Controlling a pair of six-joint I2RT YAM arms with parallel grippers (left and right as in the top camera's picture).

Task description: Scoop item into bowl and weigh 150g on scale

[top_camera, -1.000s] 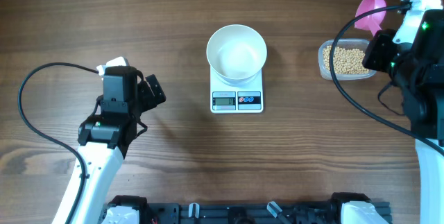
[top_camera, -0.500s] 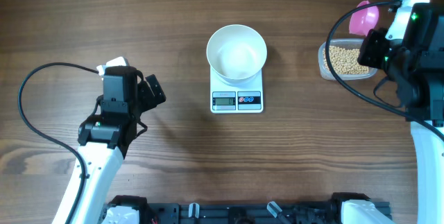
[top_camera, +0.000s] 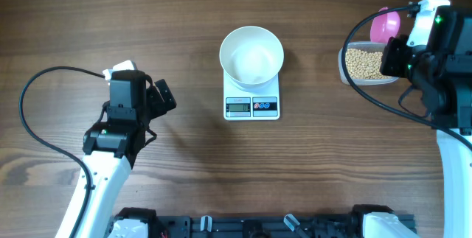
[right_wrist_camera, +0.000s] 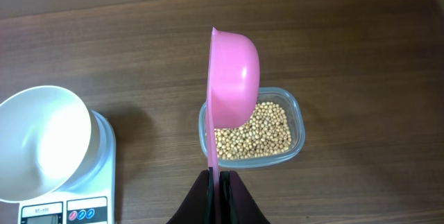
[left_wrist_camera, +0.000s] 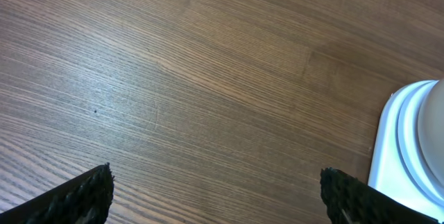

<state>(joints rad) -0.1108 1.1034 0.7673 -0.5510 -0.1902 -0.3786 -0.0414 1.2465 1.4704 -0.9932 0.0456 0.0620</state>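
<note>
The scale point(top_camera: 251, 106) sits at the middle of the worktop point(top_camera: 221, 17), its display and button panel turned toward the near edge. The white bowl point(top_camera: 251, 65) stands upright on its platform, covering most of it. Toward the right edge, well apart from the scale, a clear plastic tub point(top_camera: 344, 65) holds the tan-yellow beans point(top_camera: 365, 63), which lie in a shallow layer across its bottom. The right claw point(right_wrist_camera: 220, 182) is closed tight on the thin handle of a pink scoop point(right_wrist_camera: 232, 78). The scoop is turned on its edge, with its cup hanging above the tub's far side; in the right wrist view the cup overlaps the tub's left portion. Whether the cup touches the beans cannot be told. The left claw point(left_wrist_camera: 215, 200) hangs with its jaws spread wide and nothing between them, over bare wood on the left half of the worktop, well apart from the scale. In the left wrist view only a corner of the scale and a sliver of the bowl's rim show at the right border.
</note>
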